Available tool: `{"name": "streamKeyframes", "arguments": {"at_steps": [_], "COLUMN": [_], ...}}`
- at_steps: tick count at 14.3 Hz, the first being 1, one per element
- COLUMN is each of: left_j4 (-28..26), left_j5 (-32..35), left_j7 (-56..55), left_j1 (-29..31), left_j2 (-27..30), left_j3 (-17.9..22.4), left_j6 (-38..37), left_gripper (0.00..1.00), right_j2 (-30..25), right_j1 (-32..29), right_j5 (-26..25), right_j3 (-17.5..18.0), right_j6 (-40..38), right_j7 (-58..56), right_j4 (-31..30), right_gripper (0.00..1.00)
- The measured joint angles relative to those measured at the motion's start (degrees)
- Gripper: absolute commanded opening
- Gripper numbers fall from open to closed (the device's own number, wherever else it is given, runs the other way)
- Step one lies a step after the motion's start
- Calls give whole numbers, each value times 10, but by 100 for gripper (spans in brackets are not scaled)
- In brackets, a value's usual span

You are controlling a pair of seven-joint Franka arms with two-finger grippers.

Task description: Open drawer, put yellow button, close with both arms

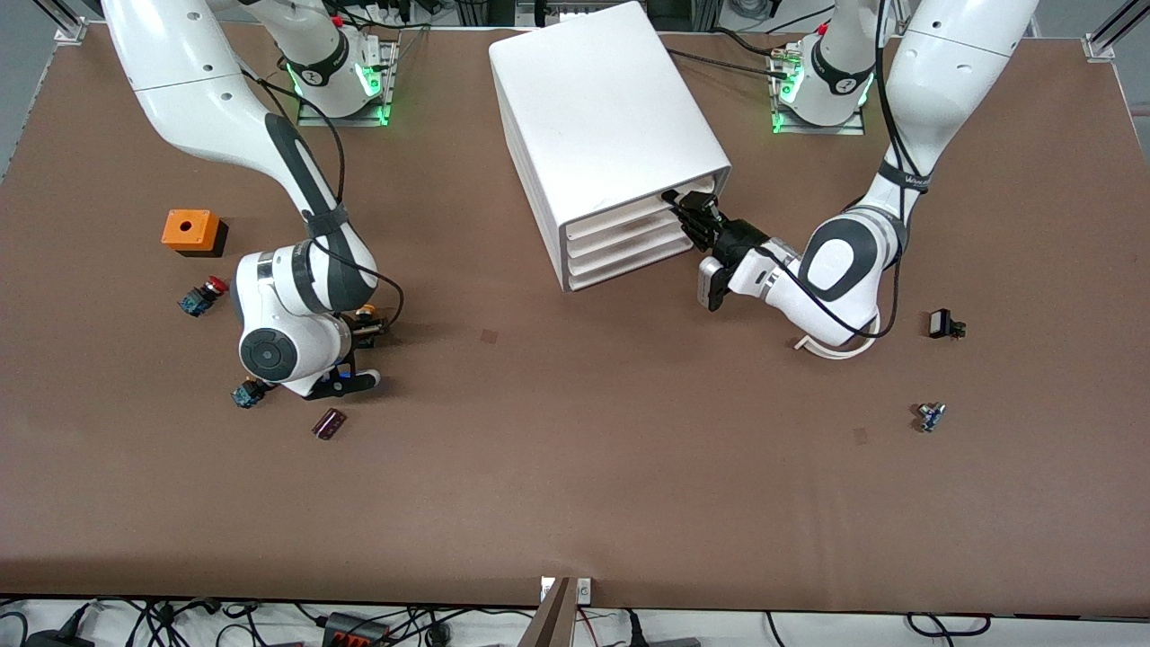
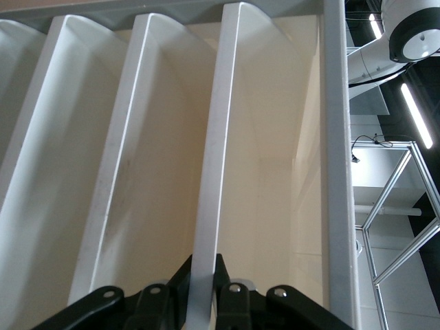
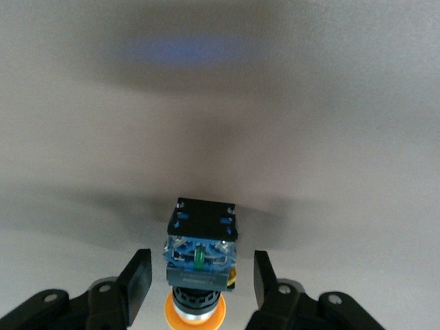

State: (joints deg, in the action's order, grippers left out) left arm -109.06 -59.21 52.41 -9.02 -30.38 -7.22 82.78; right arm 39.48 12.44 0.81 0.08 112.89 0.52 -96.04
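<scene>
The white cabinet stands mid-table, and its top drawer looks pushed in. My left gripper is at that drawer's front, at the corner toward the left arm's end. In the left wrist view the left gripper is shut on the drawer's white front lip. The yellow button lies on the table toward the right arm's end. My right gripper is down over it. In the right wrist view the button lies on its side between the open fingers of the right gripper, a gap on each side.
An orange box, a red-capped button, another blue-bodied button and a dark maroon part lie around the right arm's hand. Two small parts lie toward the left arm's end.
</scene>
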Motion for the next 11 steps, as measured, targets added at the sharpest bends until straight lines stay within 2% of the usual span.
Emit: {"name": "streamKeyframes", "arguments": {"at_steps": [5, 6, 9, 10, 11], "left_j4": [15, 23, 63, 79, 95], "left_j5": [0, 0, 0, 0, 0], "left_j7": [1, 1, 1, 1, 1], "left_j1": [7, 9, 13, 15, 17], "left_j2": [-4, -9, -29, -37, -45], "left_j3": [10, 14, 34, 42, 47], "left_j6": [2, 2, -6, -9, -13], "left_gripper": [1, 1, 1, 1, 1], "right_j2": [0, 0, 2, 3, 3], "right_j1": [0, 0, 0, 0, 0], "right_j5": [0, 0, 0, 0, 0], "right_j3": [0, 0, 0, 0, 0], "right_j6": [0, 0, -4, -4, -4], "right_j7": [0, 0, 0, 0, 0], "right_j4": [0, 0, -1, -1, -1], "right_gripper": [60, 53, 17, 7, 2]}}
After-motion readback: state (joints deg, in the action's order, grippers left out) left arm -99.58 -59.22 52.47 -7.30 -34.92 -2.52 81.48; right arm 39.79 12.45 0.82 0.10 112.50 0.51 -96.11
